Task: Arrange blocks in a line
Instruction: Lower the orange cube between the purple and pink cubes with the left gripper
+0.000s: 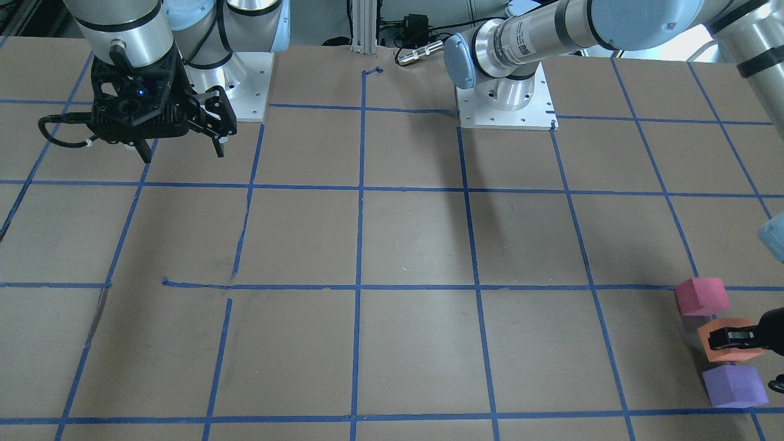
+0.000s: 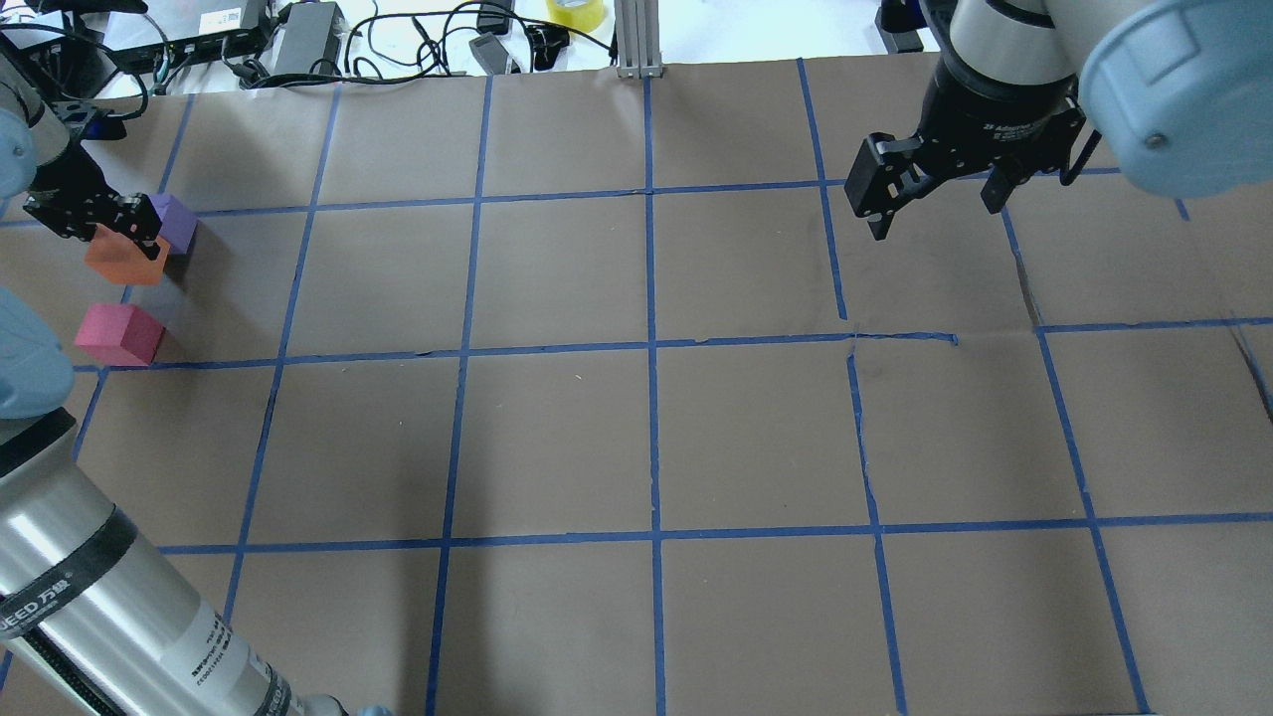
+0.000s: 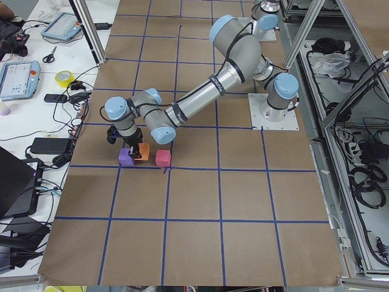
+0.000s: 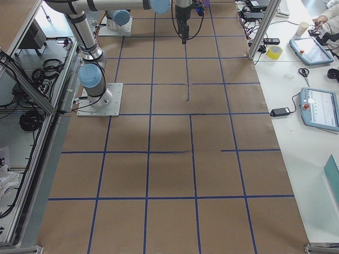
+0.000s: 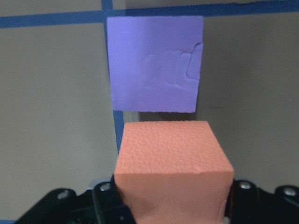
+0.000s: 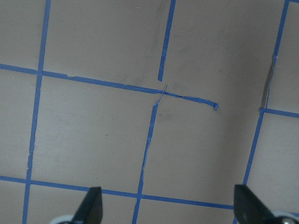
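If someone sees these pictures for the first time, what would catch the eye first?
Three bright cubes near the edge of the table on the robot's left: pink block, orange block, purple block, nearly in a row. The left gripper is shut on the orange one, in the middle. Far across, the right gripper hangs open above the table.

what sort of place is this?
Probably a robotics research lab: brown paper-covered table gridded with blue tape, grey teach pendants on a white side bench, left pincer holding a small orange foam cube.
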